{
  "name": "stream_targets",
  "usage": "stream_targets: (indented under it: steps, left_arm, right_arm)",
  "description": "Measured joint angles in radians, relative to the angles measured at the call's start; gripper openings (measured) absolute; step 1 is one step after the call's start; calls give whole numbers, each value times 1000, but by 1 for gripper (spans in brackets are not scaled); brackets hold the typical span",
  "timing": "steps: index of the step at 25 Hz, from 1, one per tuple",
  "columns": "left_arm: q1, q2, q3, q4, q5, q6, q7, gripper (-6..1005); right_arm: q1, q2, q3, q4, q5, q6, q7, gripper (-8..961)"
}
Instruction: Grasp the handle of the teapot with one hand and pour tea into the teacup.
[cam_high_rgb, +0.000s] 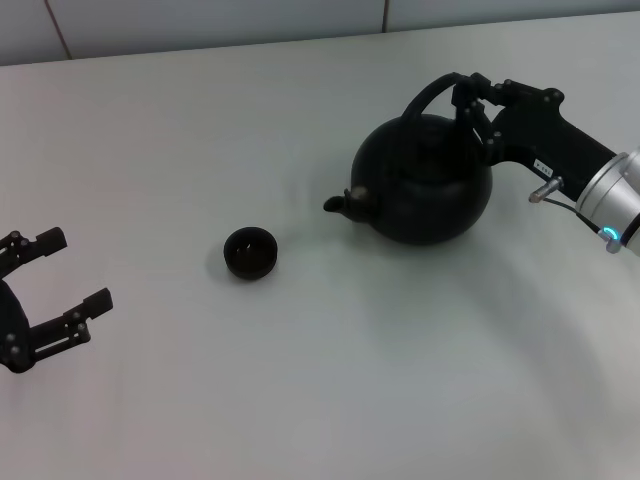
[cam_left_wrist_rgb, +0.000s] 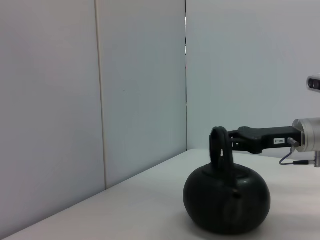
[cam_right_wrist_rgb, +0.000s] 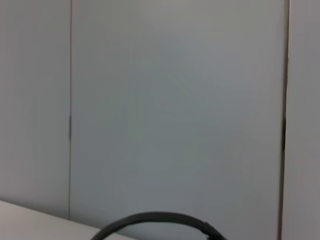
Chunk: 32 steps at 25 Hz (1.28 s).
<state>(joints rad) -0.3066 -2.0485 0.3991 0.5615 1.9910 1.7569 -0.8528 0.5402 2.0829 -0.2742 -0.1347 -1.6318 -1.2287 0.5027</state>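
Currently the right pincer (cam_high_rgb: 468, 100) is seen at the far-right top of the handle (cam_high_rgb: 432, 92), its fingers pressed onto the hoop, so the handle is pinched. In the left wrist view the same pincer (cam_left_wrist_rgb: 231, 141) is seen reaching in level from the side and meeting the handle (cam_left_wrist_rgb: 220, 145) near its top. The teapot (cam_high_rgb: 425, 182) is seated on the white bench (cam_high_rgb: 300, 380), right of centre, spout aimed toward the robot's left. The teacup (cam_high_rgb: 249, 253) is set on the bench to the left of the spout, apart from it, upright. The left pincer (cam_high_rgb: 45, 295) is held spread at the left edge, well above the bench, well apart from the cup.
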Motion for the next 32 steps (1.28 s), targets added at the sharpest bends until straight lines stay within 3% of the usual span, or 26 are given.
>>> stream_targets:
  steps: [8,13,16,21,28,32]
  left_arm:
    - [8,-1,-2,4,-13,7,0,842]
    - [9,-1,-2,4,-15,7,0,842]
    - [7,-1,-2,3,-15,7,0,842]
    - [2,-1,-2,1,-16,7,0,842]
    - [-1,-4,6,-1,-15,0,-1,841]
    - [-3,-7,6,-2,-15,0,-2,841]
  right_arm:
    - [-12,-2,1,-1,38,-9,1,209]
    - [-22,-5,-4,-2,41,-19,8,441]
    - [-23,-5,-7,-2,40,-19,9,667]
    - [-55,-4,-13,2,29,-50,9,714]
    - [-203,-2,26,21,48,-211,9,724]
    - [-227,-2,38,32,50,-218,9,724]
